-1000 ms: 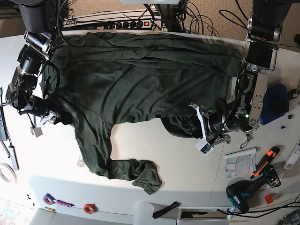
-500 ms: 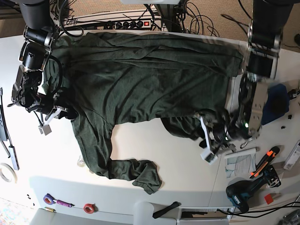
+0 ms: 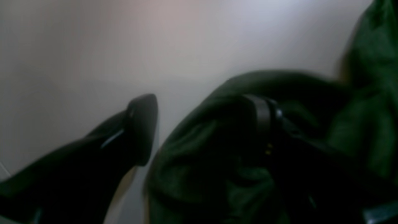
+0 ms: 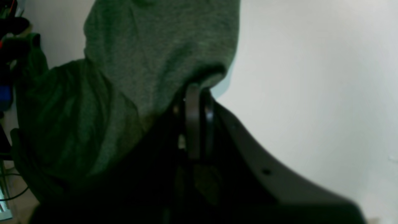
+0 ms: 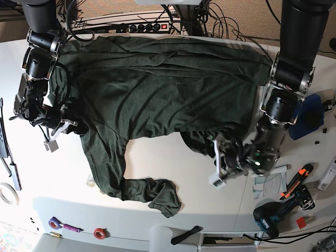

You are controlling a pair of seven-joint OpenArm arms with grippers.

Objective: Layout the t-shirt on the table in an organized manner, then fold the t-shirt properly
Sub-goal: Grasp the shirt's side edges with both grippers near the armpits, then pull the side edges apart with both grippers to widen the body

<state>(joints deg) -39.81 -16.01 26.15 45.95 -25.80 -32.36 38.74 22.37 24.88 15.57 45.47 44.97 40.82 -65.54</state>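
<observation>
The right hand [image 4: 196, 102] is clamped on a fold of the shirt [image 5: 157, 100]; in the right wrist view its two thin dark fingers [image 4: 192, 124] are pressed together, with heathered green cloth bunched over their tips. In the base view that hand [image 5: 62, 127] is seen at the shirt's edge, near the sleeve that trails toward the near side of the table [image 5: 173, 163].

The left hand [image 3: 199, 124] is partly open. In the left wrist view one smooth, dark, tapered finger [image 3: 140, 127] is seen over bare white tabletop, while the other is sunk against a soft crumpled mound of the shirt [image 3: 217, 161]; no cloth is pinched between them. In the base view this hand [image 5: 223, 165] is placed at the bunched cloth by the shirt's lower edge.

The shirt is spread across the far half of the table, thin and dark green, creased in long ridges, with one sleeve hanging down and twisted into a lump at its end [image 5: 163, 197]. The table is smooth and white. A blue pad [image 5: 310, 115], a drill [image 5: 273, 215] and tape rolls [image 5: 100, 232] are scattered around its edges.
</observation>
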